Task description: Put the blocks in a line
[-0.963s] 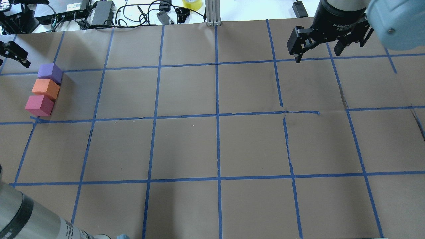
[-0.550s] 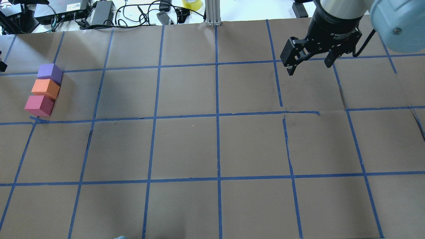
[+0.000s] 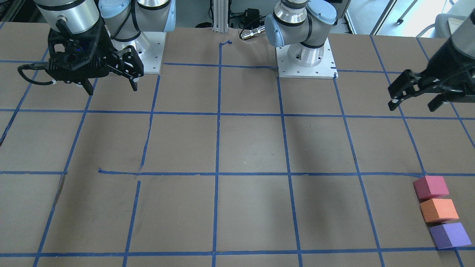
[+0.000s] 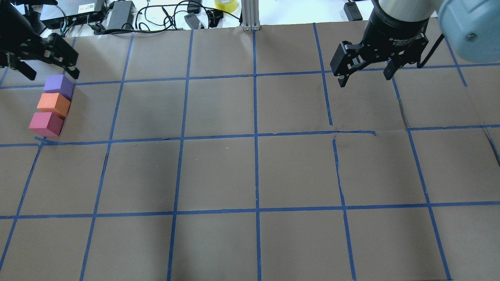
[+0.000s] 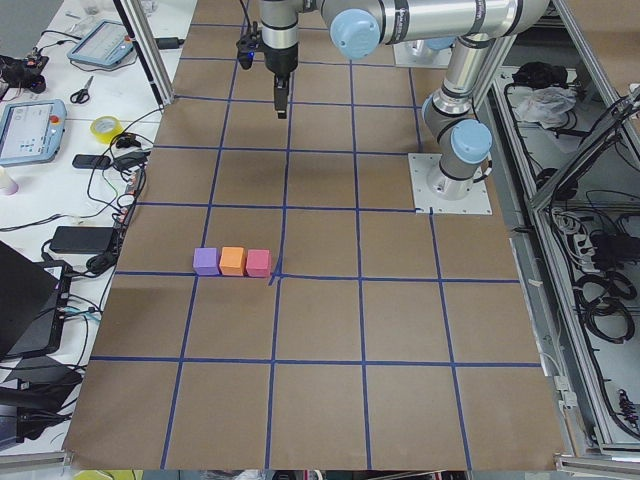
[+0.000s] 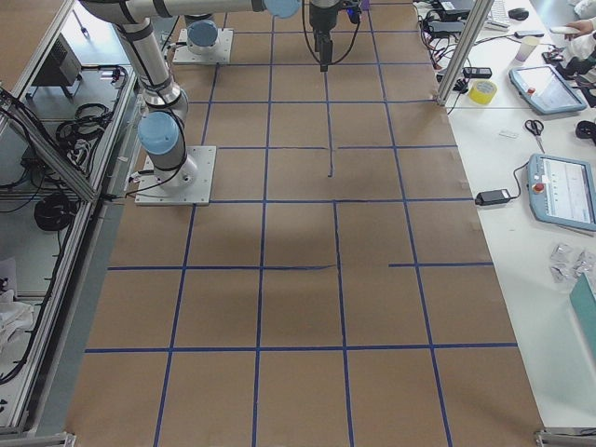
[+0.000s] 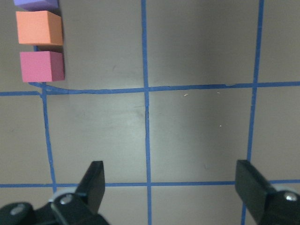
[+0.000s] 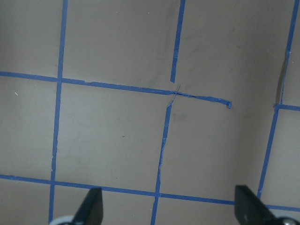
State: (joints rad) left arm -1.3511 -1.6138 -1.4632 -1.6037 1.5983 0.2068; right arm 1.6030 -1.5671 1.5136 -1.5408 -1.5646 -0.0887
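Three cubes lie in a touching row at the table's left end: purple block, orange block, pinkish-red block. They also show as the pinkish-red block, the orange block and the purple block, and in the left side view. My left gripper is open and empty, raised above the table on the pinkish-red end's side. Its wrist view shows the pinkish-red block and the orange block far ahead. My right gripper is open and empty, raised over the table's right side.
The brown paper table carries a blue tape grid with some torn tape lines. Cables, power bricks and a yellow tape roll lie past the far edge. A metal post stands at the far middle.
My left gripper left the view's left edge and came back in; its forearm left the bottom-left corner. My right gripper shifted slightly left. The blocks did not move.
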